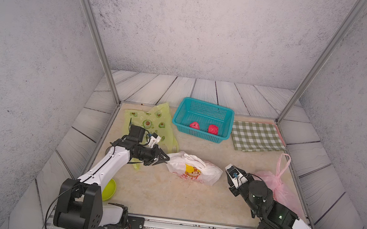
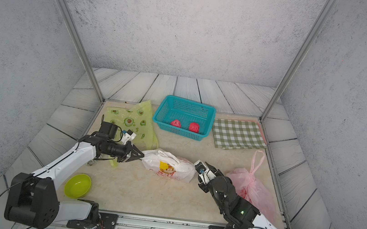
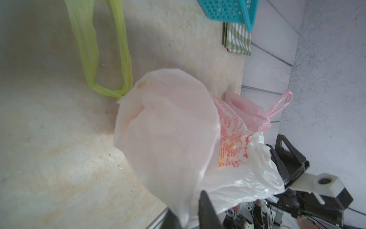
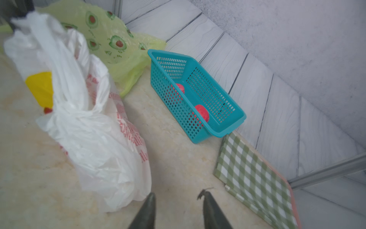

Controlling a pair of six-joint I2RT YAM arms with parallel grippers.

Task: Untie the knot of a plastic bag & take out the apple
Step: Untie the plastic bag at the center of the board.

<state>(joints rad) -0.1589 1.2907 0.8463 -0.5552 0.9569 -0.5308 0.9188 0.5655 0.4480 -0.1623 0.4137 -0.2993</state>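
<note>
Plastic bag (image 1: 195, 168), white, task item. It lies on its side at the middle of the beige tabletop (image 1: 168, 194), between the two grippers, probably so that either arm can reach the knot (image 4: 59, 115), which is tied, with the handles bunched beside it. Apple: hidden inside. A small red patch at the bag's edge in the right wrist view may be it, but that is not certain. Print: red lettering and a yellow panel, too crumpled to read.

Entries, left to right:

1. Lime bowl (image 2: 77, 185). Front of the table, beside the left arm's base, empty.
2. Left gripper (image 1: 167, 158). At the bag's left end, fingers a little apart with white film running between them. Whether they pinch it cannot be told. Likely placed to anchor that end.
3. Green bag (image 1: 150, 120). Flat, behind the left arm, apparently set aside. Avocado pattern; the small writing is unreadable.
4. Teal basket (image 1: 203, 102). Behind the white bag. It holds a red fruit (image 1: 194, 125) and a second red fruit (image 1: 213, 129), so it is presumably the drop-off place.
5. Right gripper (image 4: 178, 196). Just beside the bag's right end, fingers spread with nothing between them, seemingly poised to take the knot.
6. Checked cloth (image 1: 257, 137). Folded flat, just right of the basket.
7. Pink bag (image 1: 280, 186). Limp at the right edge. Faint red print, unreadable.
</note>
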